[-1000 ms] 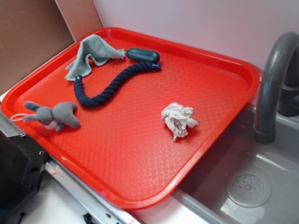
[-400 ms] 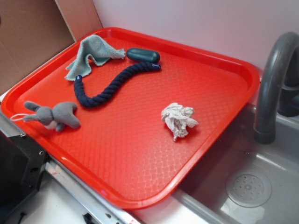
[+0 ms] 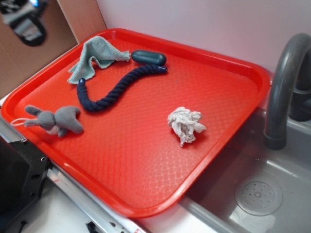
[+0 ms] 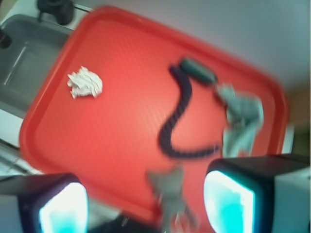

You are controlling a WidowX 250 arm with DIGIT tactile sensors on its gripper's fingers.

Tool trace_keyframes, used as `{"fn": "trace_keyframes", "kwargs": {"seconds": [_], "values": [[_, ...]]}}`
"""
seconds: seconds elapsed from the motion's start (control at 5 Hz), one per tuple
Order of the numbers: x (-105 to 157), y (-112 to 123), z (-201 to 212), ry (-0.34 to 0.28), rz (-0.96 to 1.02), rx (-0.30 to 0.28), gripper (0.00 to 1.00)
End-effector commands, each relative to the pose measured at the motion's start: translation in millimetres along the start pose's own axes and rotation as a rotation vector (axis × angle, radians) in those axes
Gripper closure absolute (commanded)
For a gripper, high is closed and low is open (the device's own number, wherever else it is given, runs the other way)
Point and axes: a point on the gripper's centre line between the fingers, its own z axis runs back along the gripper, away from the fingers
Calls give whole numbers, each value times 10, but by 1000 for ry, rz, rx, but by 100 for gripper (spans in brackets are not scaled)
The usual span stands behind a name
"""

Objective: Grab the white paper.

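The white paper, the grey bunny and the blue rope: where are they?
white paper (image 3: 186,124), exterior view, middle of the wad.
grey bunny (image 3: 57,119), exterior view, on its body.
blue rope (image 3: 116,88), exterior view, mid-length of the twist.

Gripper (image 3: 23,19) now entering exterior view at 10 o'clock corner, blurred, above tray's (image 3: 146,211) far-left edge.

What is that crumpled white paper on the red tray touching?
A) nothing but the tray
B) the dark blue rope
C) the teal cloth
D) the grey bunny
A: the paper lies alone on bare tray, well apart from the rope, the bunny and the cloth.
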Motion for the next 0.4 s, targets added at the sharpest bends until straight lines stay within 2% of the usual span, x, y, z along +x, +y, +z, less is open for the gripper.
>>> {"fn": "trace_keyframes", "kwargs": {"seconds": [0.0, 0.2], "values": [[604, -197, -387, -142, -352, -146, 0], [750, -288, -588, -137, -454, -156, 0]]}}
